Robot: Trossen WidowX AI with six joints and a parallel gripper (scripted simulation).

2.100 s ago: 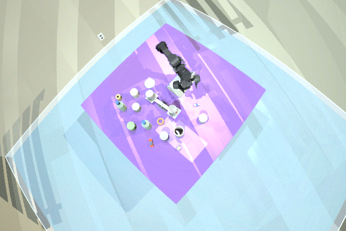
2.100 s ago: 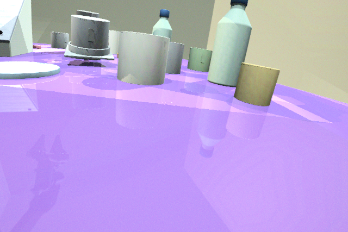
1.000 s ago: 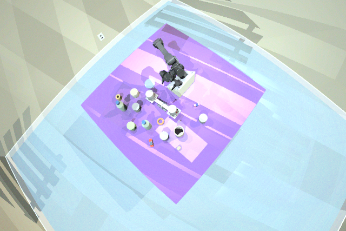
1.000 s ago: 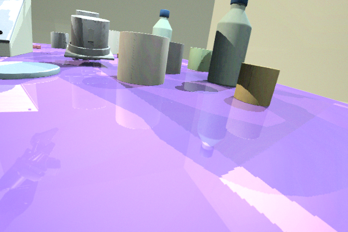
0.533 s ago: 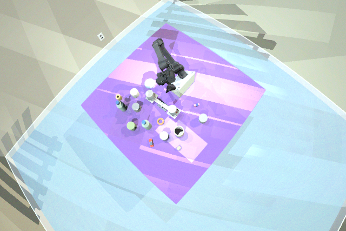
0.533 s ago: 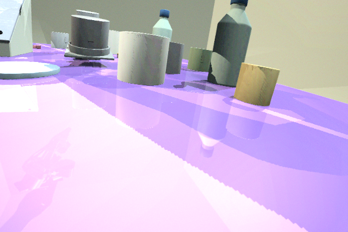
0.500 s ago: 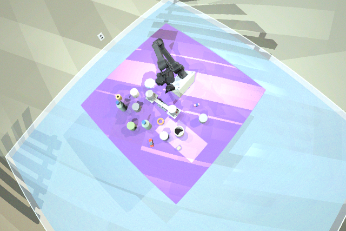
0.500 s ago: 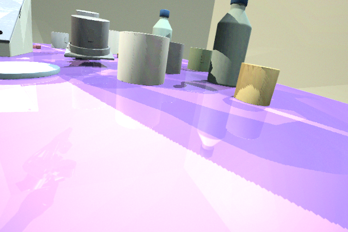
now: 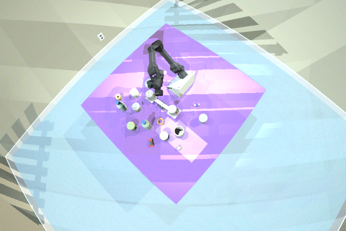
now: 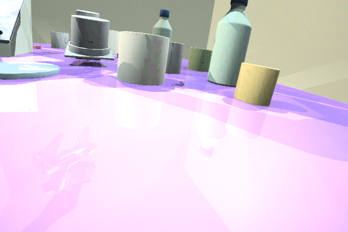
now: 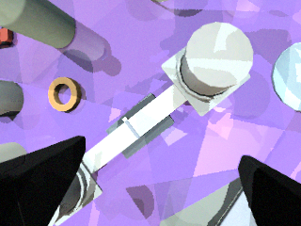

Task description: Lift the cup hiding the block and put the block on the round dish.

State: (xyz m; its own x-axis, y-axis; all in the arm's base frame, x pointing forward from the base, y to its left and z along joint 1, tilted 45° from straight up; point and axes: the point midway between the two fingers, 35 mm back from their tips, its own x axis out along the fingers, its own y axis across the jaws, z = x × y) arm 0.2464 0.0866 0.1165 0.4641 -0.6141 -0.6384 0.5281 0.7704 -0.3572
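Note:
The balance [image 9: 161, 104] [image 11: 110, 147] carries two grey-white cups. The near cup [image 9: 150, 94] [image 10: 89, 31] [image 11: 218, 54] stands upright on the end beside the dish, and that end is clear of the table. The far cup [image 9: 172, 109] [image 11: 71, 200] is mostly behind a finger in the wrist view. A small red block is visible. The round pale-blue dish [image 9: 146, 83] [image 10: 28, 70] [image 11: 289, 75] is bare where it shows, partly covered by the arm from above. My gripper [image 9: 154, 87] [image 11: 163, 153] is open and empty, high above the balance and touching no cup.
The white wedge-shaped box [image 9: 181, 85] is beside the arm. A white cup [image 9: 134, 92] [image 10: 143, 58], a tall bottle [image 9: 121, 106] [image 10: 231, 46] and a yellow cylinder [image 9: 118, 97] [image 10: 256, 83] stand beyond the near end. An orange ring [image 9: 160, 121] [image 11: 64, 94] lies beside the balance.

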